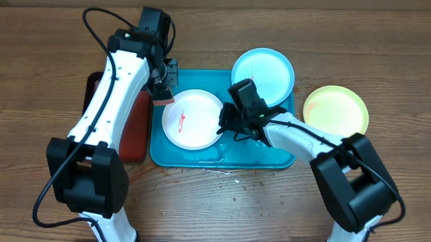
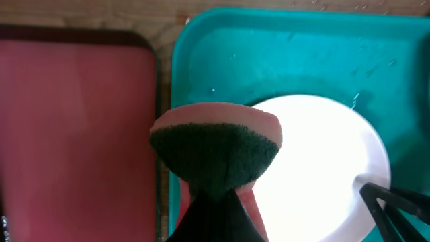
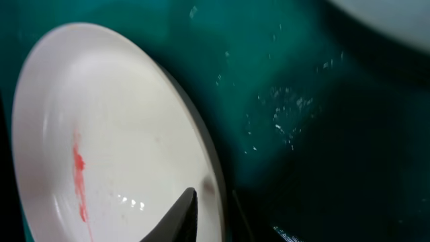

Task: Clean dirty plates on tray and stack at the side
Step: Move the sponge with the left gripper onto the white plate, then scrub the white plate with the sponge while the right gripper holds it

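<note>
Now the right claw [image 3: 211, 202] pinches the rim of the round white plastic plate [image 3: 101, 134] lying left of it; the left claw [image 1: 162, 85] squeezes a pink-and-green sponge [image 2: 215, 141].

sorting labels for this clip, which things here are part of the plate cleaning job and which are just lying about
In the job:
- white plate, smeared red, on the tray
- cyan plate
- lime-green plate
- sponge, held in the left gripper
- right gripper, pinching the white plate's rim

Lying about:
- red tray, beside the tray
</note>
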### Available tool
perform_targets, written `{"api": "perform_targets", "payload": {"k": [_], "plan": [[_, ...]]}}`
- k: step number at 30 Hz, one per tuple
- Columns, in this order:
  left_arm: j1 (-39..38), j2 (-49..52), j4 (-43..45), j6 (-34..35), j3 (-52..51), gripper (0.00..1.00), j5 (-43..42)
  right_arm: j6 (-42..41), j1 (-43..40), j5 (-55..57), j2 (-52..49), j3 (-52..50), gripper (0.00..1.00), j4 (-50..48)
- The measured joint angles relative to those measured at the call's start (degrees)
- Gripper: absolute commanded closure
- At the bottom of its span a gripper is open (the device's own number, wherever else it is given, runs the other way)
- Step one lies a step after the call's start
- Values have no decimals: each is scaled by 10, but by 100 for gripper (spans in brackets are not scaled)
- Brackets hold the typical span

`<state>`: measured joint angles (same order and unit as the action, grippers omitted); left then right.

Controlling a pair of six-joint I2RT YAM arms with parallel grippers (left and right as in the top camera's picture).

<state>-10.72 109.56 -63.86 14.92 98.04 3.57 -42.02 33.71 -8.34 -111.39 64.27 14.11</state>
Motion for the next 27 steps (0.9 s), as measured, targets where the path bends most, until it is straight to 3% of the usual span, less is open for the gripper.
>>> {"api": "perform_targets", "payload": {"k": [9,19,27], "plan": [[0,0,39,-5,-62,96,-33,-4,0,-24,-7,0,96,12],[-17,0,167,-33,-185,96,-64,-8,0,-33,-7,2,96,23],[-20,0,187,-35,-238,96,-66,-7,0,-34,-7,2,96,24]]}}
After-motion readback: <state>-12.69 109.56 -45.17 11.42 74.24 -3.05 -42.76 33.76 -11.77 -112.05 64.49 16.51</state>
